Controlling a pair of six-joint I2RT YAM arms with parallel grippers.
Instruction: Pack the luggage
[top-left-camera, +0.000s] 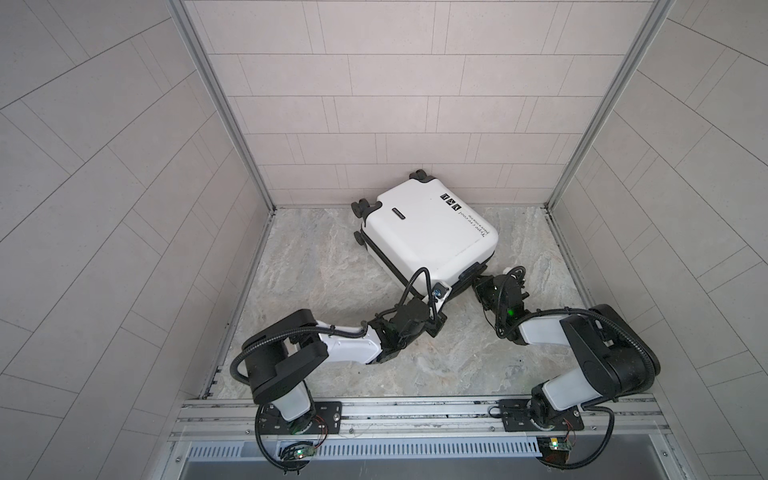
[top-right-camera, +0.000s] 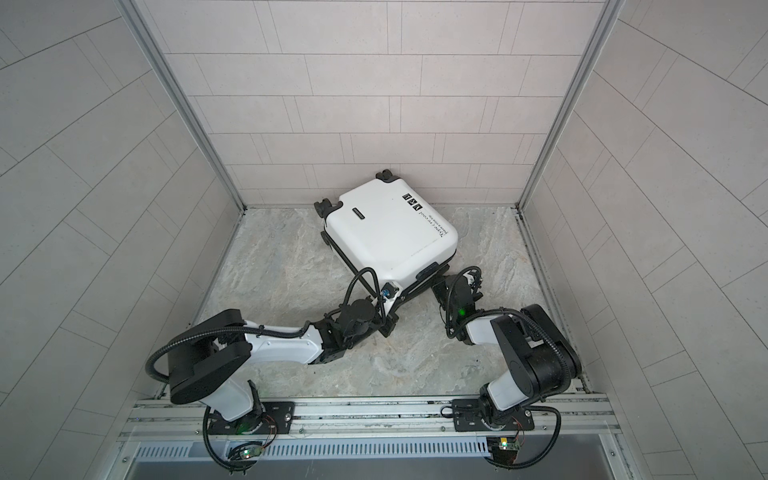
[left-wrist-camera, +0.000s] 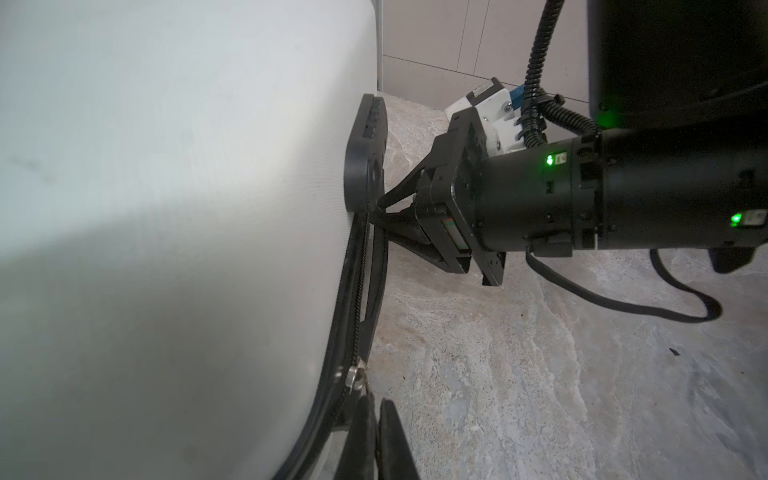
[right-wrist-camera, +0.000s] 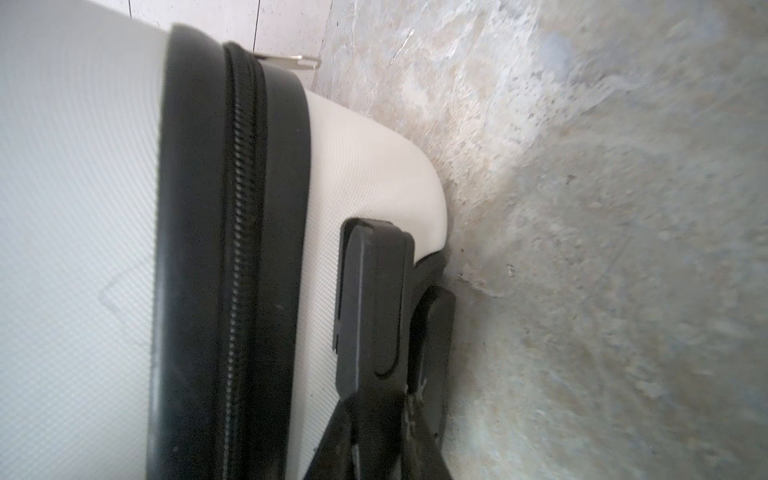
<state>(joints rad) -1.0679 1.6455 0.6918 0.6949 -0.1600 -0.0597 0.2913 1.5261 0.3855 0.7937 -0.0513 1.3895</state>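
Note:
The luggage (top-left-camera: 424, 232) (top-right-camera: 386, 232) lies flat and closed on the marble floor, white shell up, wheels toward the back wall. At its near corner my left gripper (top-left-camera: 445, 297) (left-wrist-camera: 376, 419) is shut on the metal zipper pull (left-wrist-camera: 356, 376), next to the black zipper trim. My right gripper (top-left-camera: 478, 279) (right-wrist-camera: 376, 415) is on the near right side of the suitcase. Its two fingers straddle the black handle (right-wrist-camera: 374, 299) (left-wrist-camera: 365, 166) and are shut on it. A second metal zipper tab (right-wrist-camera: 291, 61) sticks out farther along the zipper.
Tiled walls enclose the floor on three sides; the back wall (top-left-camera: 415, 124) stands right behind the suitcase wheels (top-left-camera: 419, 176). A metal rail (top-left-camera: 415, 411) with both arm bases runs along the front. Bare marble floor (top-left-camera: 311, 270) lies left of the suitcase.

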